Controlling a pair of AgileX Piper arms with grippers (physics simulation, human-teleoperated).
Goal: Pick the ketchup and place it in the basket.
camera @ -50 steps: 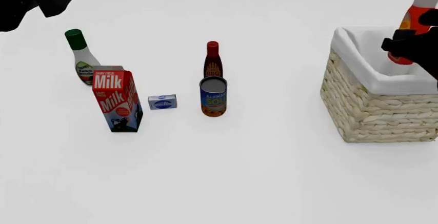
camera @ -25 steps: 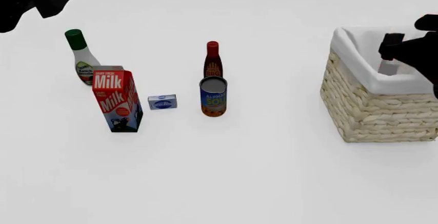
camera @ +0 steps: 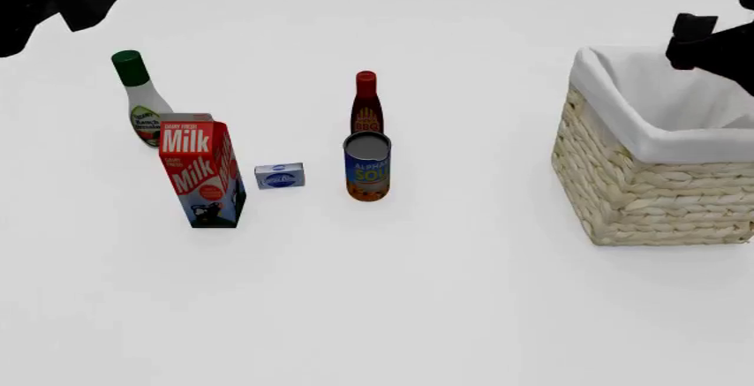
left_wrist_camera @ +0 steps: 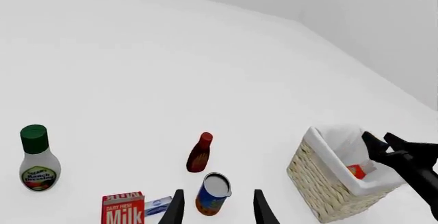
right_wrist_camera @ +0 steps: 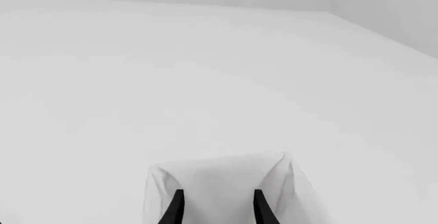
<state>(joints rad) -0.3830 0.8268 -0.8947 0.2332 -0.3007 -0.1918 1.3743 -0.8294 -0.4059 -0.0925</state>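
Ketchup (left_wrist_camera: 355, 171) lies inside the basket (camera: 642, 193), below the right gripper (left_wrist_camera: 385, 143); only a red patch of it shows against the white lining, in the left wrist view. From the front it is hidden behind the basket's wall.

The desk (camera: 448, 298) carries everything. The basket, the largest thing on it, stands directly under the right gripper. That gripper hangs above the basket's far rim, its fingers (right_wrist_camera: 176, 206) apart with nothing between them.

The left gripper (left_wrist_camera: 217, 211) is raised well to the left of the other, its fingers also spread and empty. Below and ahead of it stand the milk carton (camera: 203, 172), the green-capped white bottle (camera: 139, 96), the dark-red bottle (camera: 366, 103), the soup can (camera: 366, 166) just in front of that bottle, and a small blue-and-white box (camera: 279, 176) between carton and can.
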